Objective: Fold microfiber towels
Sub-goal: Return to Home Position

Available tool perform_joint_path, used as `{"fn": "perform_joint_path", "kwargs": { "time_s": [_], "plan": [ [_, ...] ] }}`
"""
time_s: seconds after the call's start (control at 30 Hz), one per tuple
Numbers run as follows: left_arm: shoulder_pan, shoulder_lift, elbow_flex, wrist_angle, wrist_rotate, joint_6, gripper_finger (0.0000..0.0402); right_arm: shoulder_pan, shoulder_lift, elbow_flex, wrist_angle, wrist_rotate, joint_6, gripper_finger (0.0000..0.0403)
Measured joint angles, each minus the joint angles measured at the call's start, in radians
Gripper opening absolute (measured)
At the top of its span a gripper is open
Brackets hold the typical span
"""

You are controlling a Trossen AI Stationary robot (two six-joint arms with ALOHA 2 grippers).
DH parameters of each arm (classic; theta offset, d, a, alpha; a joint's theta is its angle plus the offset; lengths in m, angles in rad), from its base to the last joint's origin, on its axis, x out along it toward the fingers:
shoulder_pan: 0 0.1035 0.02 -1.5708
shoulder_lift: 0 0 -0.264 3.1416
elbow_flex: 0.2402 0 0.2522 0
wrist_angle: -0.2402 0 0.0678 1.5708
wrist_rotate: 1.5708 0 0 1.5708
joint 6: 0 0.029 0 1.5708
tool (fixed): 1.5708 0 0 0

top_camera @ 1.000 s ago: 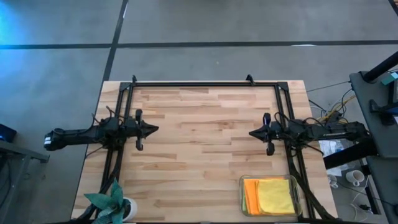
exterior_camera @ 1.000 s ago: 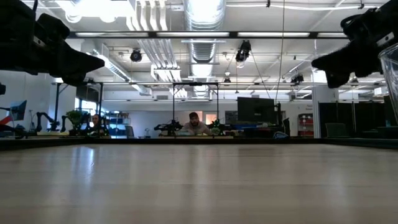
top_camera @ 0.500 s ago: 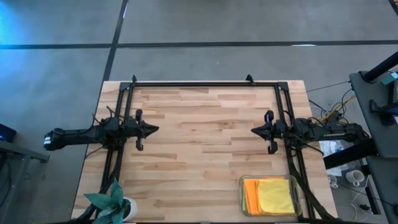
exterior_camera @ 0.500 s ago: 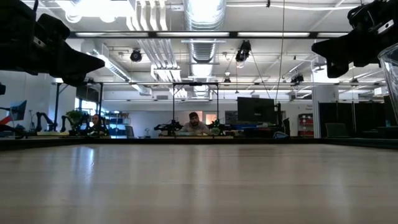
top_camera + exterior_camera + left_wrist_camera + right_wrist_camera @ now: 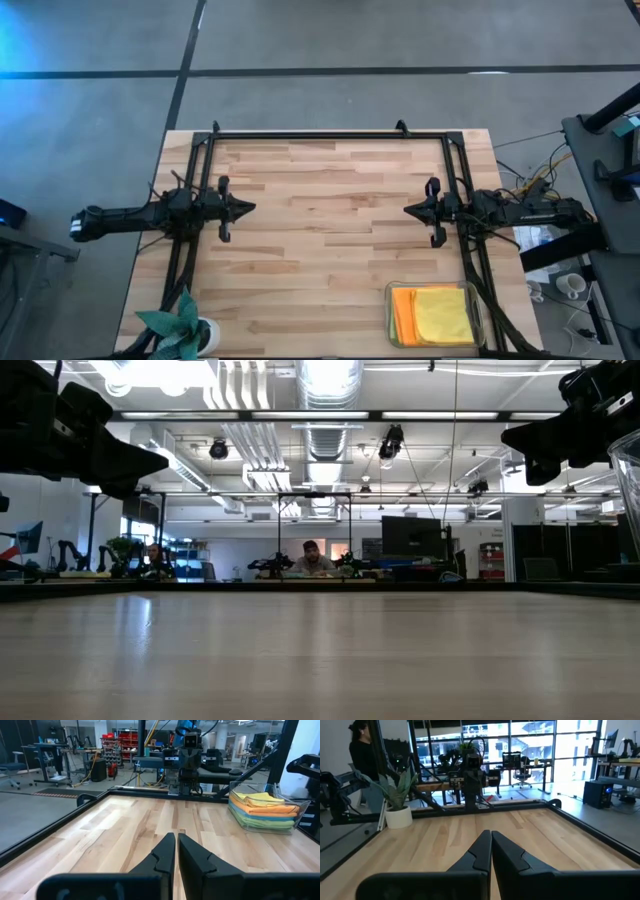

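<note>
The microfiber towels point(image 5: 440, 314) lie stacked flat in a clear plastic tray point(image 5: 388, 312) at the table's near right corner. A yellow towel is on top and an orange one shows at its left. The left wrist view shows the towels point(image 5: 262, 805) as layers of yellow, orange, blue and green. My left gripper point(image 5: 250, 208) hovers shut above the table's left side, pointing level toward the right. My right gripper point(image 5: 407, 211) hovers shut above the right side, pointing level toward the left. Both are far from the towels and clear of the tabletop point(image 5: 320, 650).
A small potted plant point(image 5: 180, 330) stands at the near left corner. A black frame point(image 5: 330, 133) runs along the far edge and both sides of the table. Bare wood lies between the two grippers. A person point(image 5: 360, 750) stands beyond the table.
My right gripper has tipped its fingertips upward a little and risen slightly. It has stayed shut and then held still.
</note>
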Motion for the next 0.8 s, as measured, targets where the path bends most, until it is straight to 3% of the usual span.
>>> {"fn": "perform_joint_path", "kwargs": {
  "time_s": [0.8],
  "plan": [
    [0.000, 0.013, 0.000, 0.000, 0.001, 0.000, 0.0007, 0.000, 0.000, 0.000, 0.000, 0.000, -0.009, 0.0009]
  ]
}}
